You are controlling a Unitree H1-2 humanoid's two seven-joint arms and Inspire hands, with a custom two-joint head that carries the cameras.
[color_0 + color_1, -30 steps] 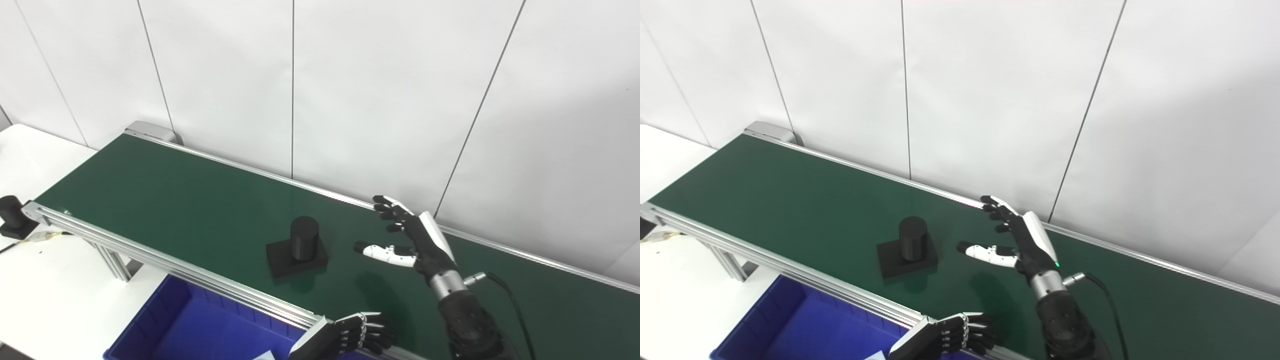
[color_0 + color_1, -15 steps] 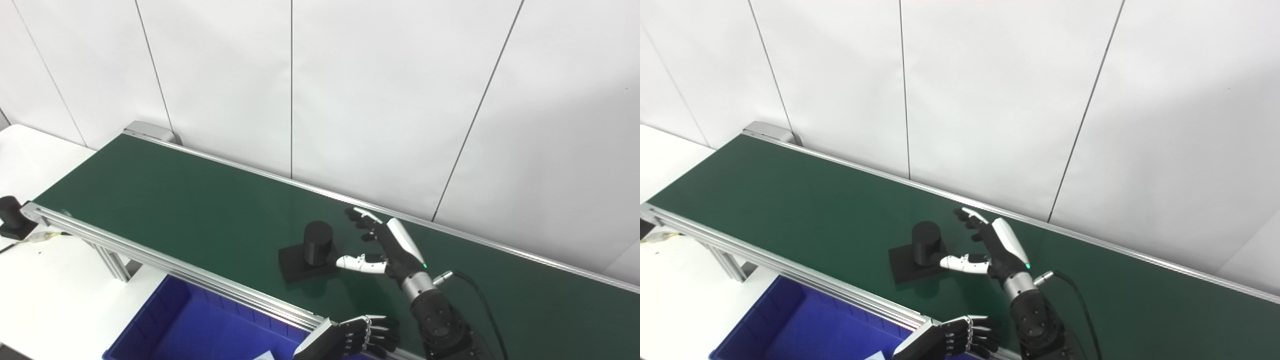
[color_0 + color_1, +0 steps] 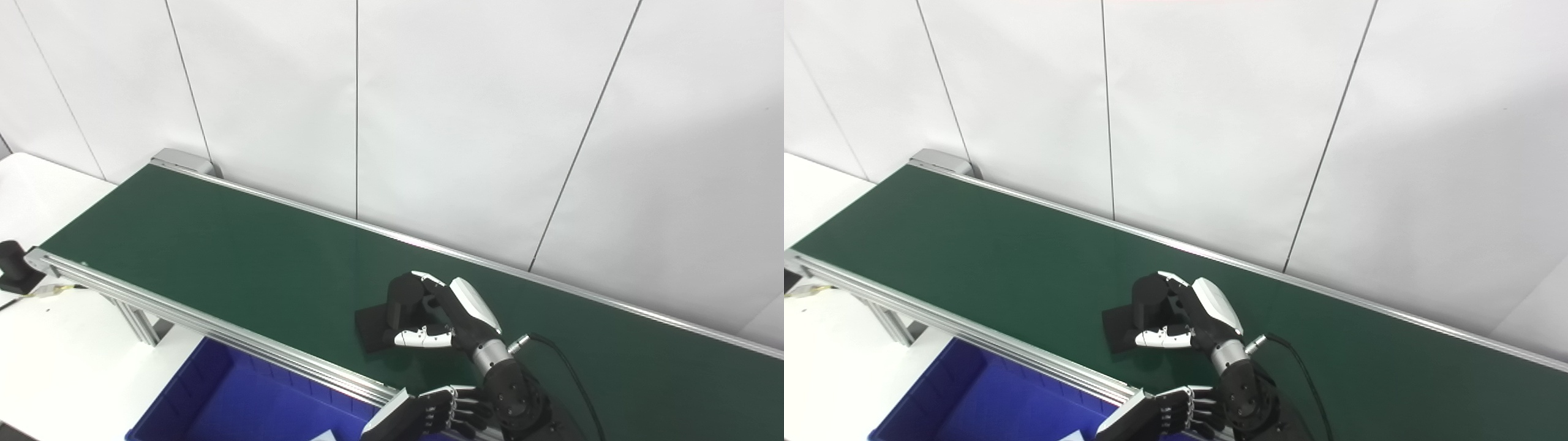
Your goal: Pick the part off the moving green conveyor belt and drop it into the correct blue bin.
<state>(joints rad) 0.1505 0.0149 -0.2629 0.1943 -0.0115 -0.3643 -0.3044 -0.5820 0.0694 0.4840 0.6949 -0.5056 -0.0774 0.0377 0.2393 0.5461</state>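
Note:
The black part (image 3: 375, 323), a flat square base with an upright cylinder, stands on the green conveyor belt (image 3: 214, 245) near its front rail. My right hand (image 3: 454, 313) is shut on it. The fingers curl over the cylinder from behind and the white thumb lies across its front, so much of the cylinder is hidden. My left hand (image 3: 444, 413) hangs low at the bottom edge, just in front of the belt's rail. Its fingers are loosely bent and hold nothing. A blue bin (image 3: 245, 404) sits below the rail, left of that hand.
The belt runs diagonally along a white panelled wall. A white table (image 3: 61, 355) lies at the left with a small black object (image 3: 11, 266) by the belt's end. Something white (image 3: 324, 436) shows inside the bin. A black cable (image 3: 569, 367) trails from my right wrist.
The part has ridden the belt to the right. My right hand came left and down from an open pose and closed around its cylinder. The left hand has barely moved.

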